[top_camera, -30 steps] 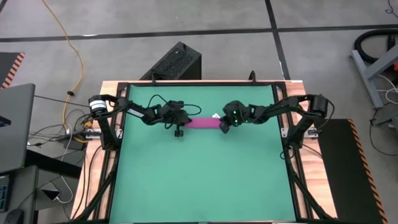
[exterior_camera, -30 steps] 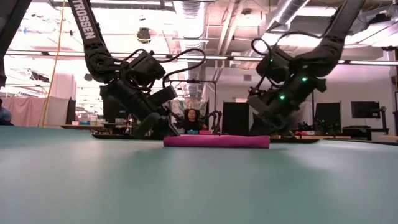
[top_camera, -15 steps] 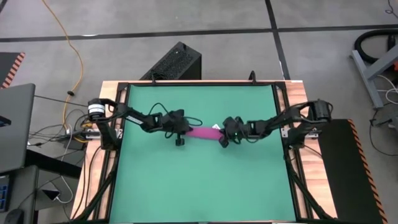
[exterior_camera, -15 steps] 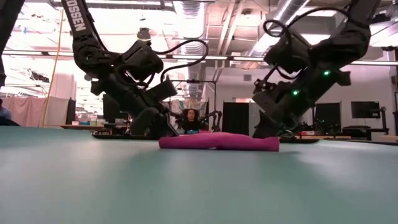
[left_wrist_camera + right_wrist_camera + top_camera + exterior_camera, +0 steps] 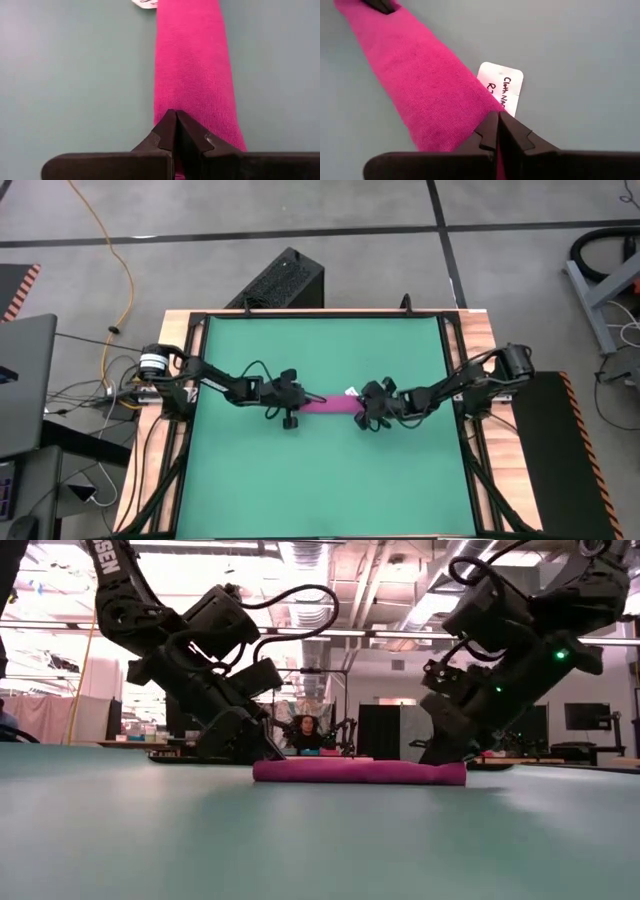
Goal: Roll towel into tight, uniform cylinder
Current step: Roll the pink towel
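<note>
Two pincers, left & right, sat closed at opposite ends of cylinder; I judged even inward pressure would've kept roll uniform.

Green mat on the surface lies bare across its whole near half and along the far strip behind the arms; a pincer could pass freely there. Mid-mat, the pink cylinder lies crosswise, with the left pincer pressed to its left end and the right pincer to its right end, fingertips together, so both ends are blocked. Only the roll's short middle stretch is reachable, from the near or far side; white tag sticks out from its far side near the right end.
</note>
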Tool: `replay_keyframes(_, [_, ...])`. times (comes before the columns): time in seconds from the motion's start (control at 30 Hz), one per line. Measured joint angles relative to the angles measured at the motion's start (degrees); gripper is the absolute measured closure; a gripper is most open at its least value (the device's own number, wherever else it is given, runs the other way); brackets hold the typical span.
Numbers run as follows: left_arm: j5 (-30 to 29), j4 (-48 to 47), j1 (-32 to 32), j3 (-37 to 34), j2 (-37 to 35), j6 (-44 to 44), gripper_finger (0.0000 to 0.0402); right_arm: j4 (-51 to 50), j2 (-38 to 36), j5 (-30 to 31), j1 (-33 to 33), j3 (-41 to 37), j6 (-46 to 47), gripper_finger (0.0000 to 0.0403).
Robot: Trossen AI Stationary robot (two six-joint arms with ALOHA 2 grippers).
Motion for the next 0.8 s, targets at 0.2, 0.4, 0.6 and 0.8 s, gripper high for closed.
replay_keyframes(0.2, [-0.9,0.0,-0.8,0.0,0.0,-1.0,0.0401,-0.9,-5.8,4.3,1.4,-0.2,-4.4,0.0368])
replay_keyframes(0.4, [-1.2,0.0,-0.8,0.0,0.0,-1.3,0.0401,-2.0,-14.0,4.9,2.7,-0.2,-9.3,0.0368])
replay_keyframes(0.6, [-1.3,0.0,-0.8,0.0,0.0,-1.5,0.0401,10.3,-13.2,4.9,4.8,-0.2,-21.3,0.0382])
replay_keyframes(0.8, [-1.3,0.1,-0.8,0.0,0.0,-1.7,0.0401,34.2,-2.8,2.4,3.7,-6.1,-26.2,0.0396])
